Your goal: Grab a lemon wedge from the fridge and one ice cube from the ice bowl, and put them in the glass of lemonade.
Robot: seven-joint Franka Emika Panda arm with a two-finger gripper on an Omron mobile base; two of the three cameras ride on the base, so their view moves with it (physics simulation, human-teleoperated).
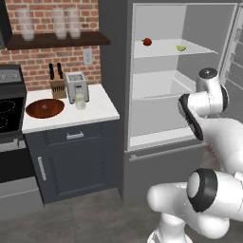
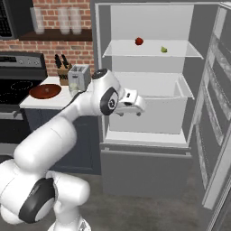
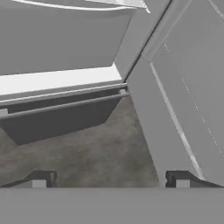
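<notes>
fridge (image 1: 114,95): you will find no brand, label or number on its dark casing or white shelves
toaster (image 1: 77,87): no lettering you can read; its front is plain
stove (image 1: 9,95): the panel marks are too blurred for you to read

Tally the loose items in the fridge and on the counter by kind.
Lemon wedge: 1
Red fruit: 1
Glass of lemonade: 1
Wooden ice bowl: 1
Toaster: 1
Knife block: 1
Total: 6
</notes>
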